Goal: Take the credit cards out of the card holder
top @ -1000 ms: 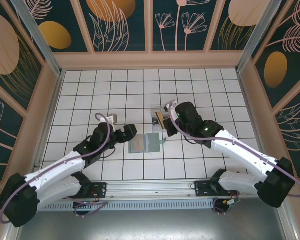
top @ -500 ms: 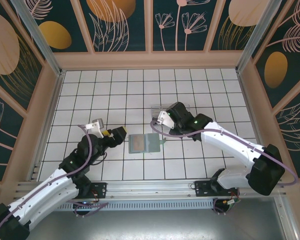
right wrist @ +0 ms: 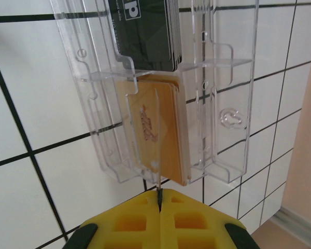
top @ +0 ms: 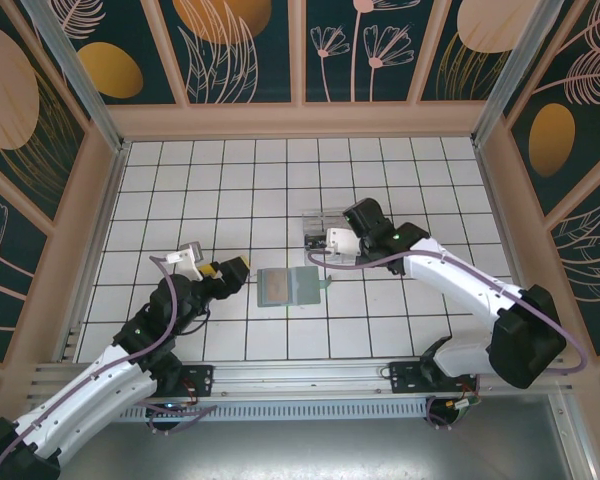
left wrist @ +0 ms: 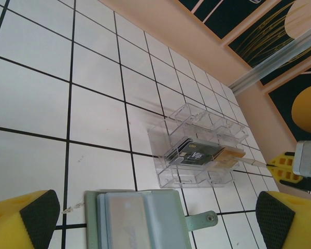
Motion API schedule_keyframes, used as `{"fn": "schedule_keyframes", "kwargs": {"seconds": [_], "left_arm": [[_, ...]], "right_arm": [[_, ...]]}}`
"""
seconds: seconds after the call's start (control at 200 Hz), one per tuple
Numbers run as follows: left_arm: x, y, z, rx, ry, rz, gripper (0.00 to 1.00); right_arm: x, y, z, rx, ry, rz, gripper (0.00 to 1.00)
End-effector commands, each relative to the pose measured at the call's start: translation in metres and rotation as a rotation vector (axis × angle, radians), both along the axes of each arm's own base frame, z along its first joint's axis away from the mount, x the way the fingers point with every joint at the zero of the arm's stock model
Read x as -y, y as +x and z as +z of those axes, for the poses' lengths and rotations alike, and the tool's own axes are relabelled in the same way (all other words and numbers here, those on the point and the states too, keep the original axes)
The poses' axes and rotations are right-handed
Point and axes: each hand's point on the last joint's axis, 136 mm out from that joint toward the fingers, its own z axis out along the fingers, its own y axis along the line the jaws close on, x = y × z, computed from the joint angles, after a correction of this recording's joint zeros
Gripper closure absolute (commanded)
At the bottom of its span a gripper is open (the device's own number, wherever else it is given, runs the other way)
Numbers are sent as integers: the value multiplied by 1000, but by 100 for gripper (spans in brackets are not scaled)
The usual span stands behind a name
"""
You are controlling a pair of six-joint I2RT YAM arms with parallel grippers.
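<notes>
Near the middle of the white tiled table (top: 180,180), find the card holder (top: 302,285) lying open and flat, both panels facing up, with its small green tab (left wrist: 199,222) sticking out on the side toward the right arm. Note a pale card (left wrist: 122,207) lying on the panel away from the tab, inside the holder's outline. Just left of the holder, find the left gripper (top: 228,268) with its yellow fingers spread wide, empty, near the holder but apart from it. In the left wrist view, see one black pad (left wrist: 39,215) at each lower corner, with the holder framed between them. Beyond the holder, toward the far side of the table, find a clear plastic box (top: 320,222) divided into compartments and standing apart from the holder. Inside it, read a stack of dark cards (right wrist: 145,31) in one compartment and a stack of tan cards (right wrist: 145,124) in the next, nearer the right gripper. At the box's near edge, find the right gripper (right wrist: 159,202) with its fingers pressed together on a thin card (right wrist: 158,179) seen edge-on, reaching from the finger seam in over the tan stack. Treat the face and colour of that gripped card as unreadable.
</notes>
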Motion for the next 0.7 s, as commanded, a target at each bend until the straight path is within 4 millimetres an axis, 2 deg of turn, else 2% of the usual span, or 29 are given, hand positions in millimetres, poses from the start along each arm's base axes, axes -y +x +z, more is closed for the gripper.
{"fn": "schedule_keyframes", "kwargs": {"seconds": [0.0,0.696], "left_arm": [[-3,-1,-7,-4,24,8,1],[-2,1,-12,-21,39,9,2]], "right_arm": [[-2,2,-14,-10,-36,69,100],[-1,17,-30,7,-14,93,100]]}}
